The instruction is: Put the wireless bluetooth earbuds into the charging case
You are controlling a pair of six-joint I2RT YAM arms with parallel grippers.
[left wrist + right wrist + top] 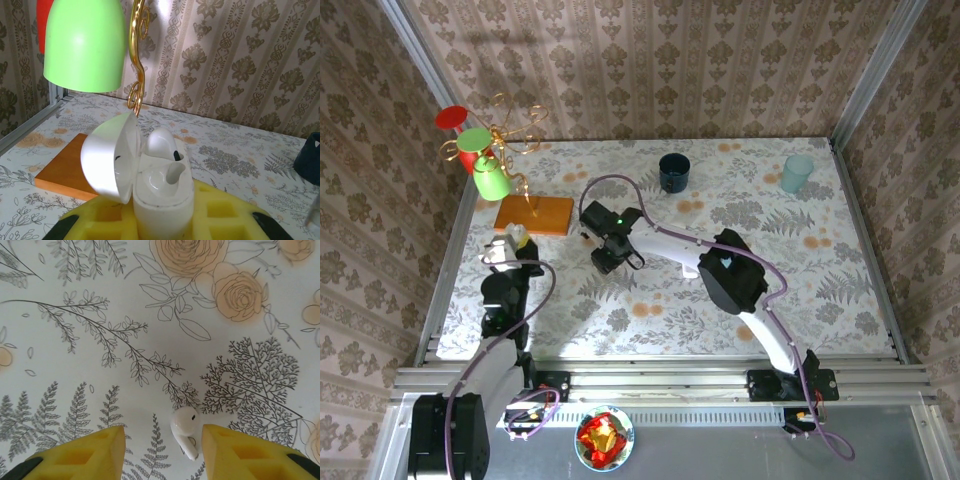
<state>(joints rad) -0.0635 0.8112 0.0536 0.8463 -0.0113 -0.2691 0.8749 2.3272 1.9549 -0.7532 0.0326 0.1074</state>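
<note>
About half done, it seems: one earbud point(161, 142) sits in the open case point(160, 200) pinched by the left jaws, while the other earbud point(184, 422) lies on the surface point(100, 365) between the spread right jaws, not yet gripped.

We are looking at a robot test cell dressed up like a home. Damask wallpaper panels point(650, 70) rise right behind the gold cup stand point(510, 135), a floral-print surface point(840, 250) spreads out to the stand's right, and nearer than the stand bare aluminium rails point(660, 378) carry two bolted arm bases point(778, 384), purple cables point(610, 178) looping off them.
</note>
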